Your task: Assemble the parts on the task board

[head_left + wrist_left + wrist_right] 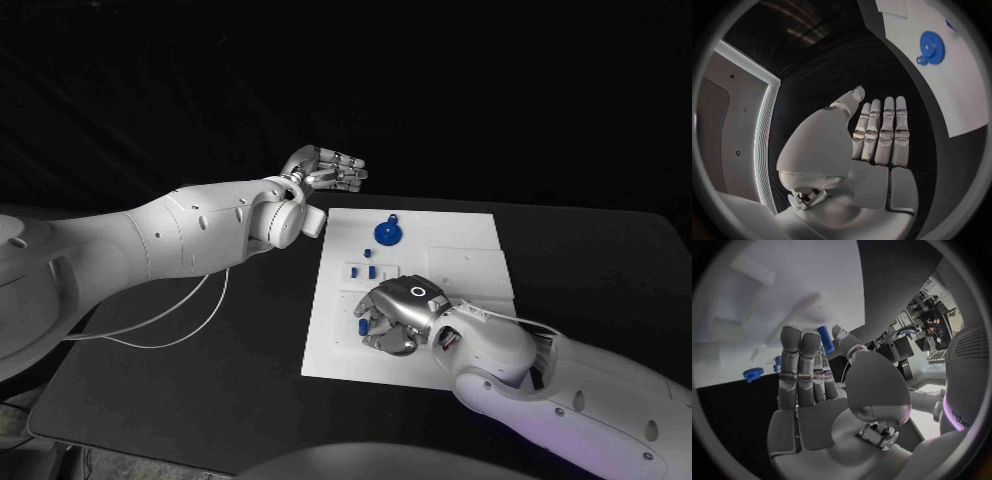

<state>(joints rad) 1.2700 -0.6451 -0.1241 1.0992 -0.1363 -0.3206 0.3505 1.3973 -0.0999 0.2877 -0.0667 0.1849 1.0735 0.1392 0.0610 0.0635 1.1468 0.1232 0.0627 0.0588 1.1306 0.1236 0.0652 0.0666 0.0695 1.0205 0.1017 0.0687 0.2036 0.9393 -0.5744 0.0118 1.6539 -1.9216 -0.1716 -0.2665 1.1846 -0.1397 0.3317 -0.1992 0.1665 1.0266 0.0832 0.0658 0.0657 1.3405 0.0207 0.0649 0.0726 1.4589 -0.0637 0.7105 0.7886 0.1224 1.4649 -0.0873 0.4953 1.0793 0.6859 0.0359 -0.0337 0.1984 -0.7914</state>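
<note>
- Evidently the right hand [392, 318] is on the current step: it sits low over the near left part of the task board [469, 262], fingers curled downward.
- In the right wrist view a small blue peg [826, 339] stands pinched between its thumb and fingertips, probably kept upright for seating in the board.
- Just beyond that hand lie a few small blue parts [368, 270], and farther off a blue gear [389, 233], both within easy reach.
- Well beyond the board's far left corner, the left hand [326, 170] hangs above the black worktop [188, 390], fingers straight and together, holding nothing, apparently parked clear.
</note>
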